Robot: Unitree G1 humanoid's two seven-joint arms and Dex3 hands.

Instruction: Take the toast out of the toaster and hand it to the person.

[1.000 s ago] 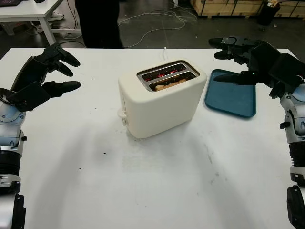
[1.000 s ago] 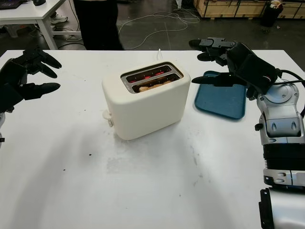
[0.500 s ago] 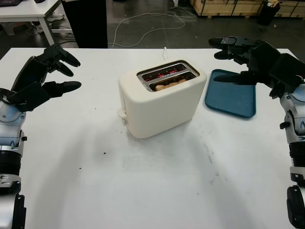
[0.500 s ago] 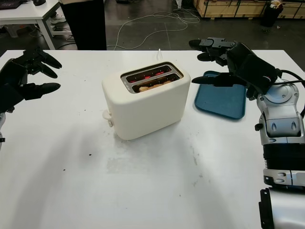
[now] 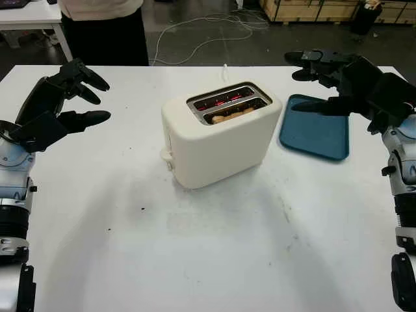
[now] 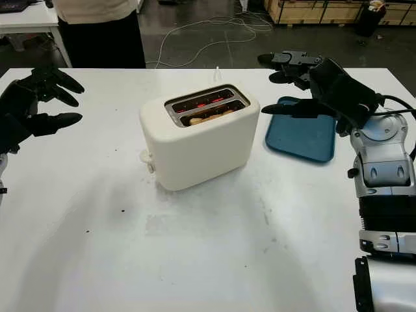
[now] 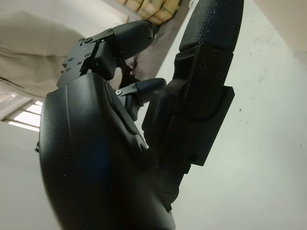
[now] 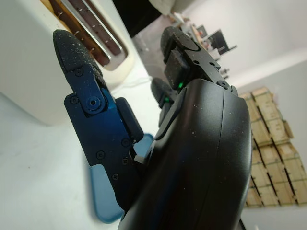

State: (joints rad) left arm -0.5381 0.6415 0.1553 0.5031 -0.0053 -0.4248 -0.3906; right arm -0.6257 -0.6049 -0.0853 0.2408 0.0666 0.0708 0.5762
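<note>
A cream two-slot toaster [image 5: 221, 140] stands mid-table. A slice of toast [image 5: 232, 114] sits low in its nearer slot; the farther slot glows red. My left hand [image 5: 62, 104] hangs open above the table's left side, well clear of the toaster. My right hand [image 5: 338, 81] is open over the far right, above the blue tray [image 5: 316, 132]. A person [image 5: 104, 26] in a light top and dark trousers stands behind the table's far left edge.
The white table [image 5: 208, 247] has bare room in front of the toaster. A white cord [image 5: 225, 68] runs from the toaster's back. Cables lie on the dark floor [image 5: 214, 29] behind. Wooden crates [image 5: 312, 8] stand at the far right.
The person behind the table has stepped to the left along its far edge. Both hands and the toaster have stayed still.
</note>
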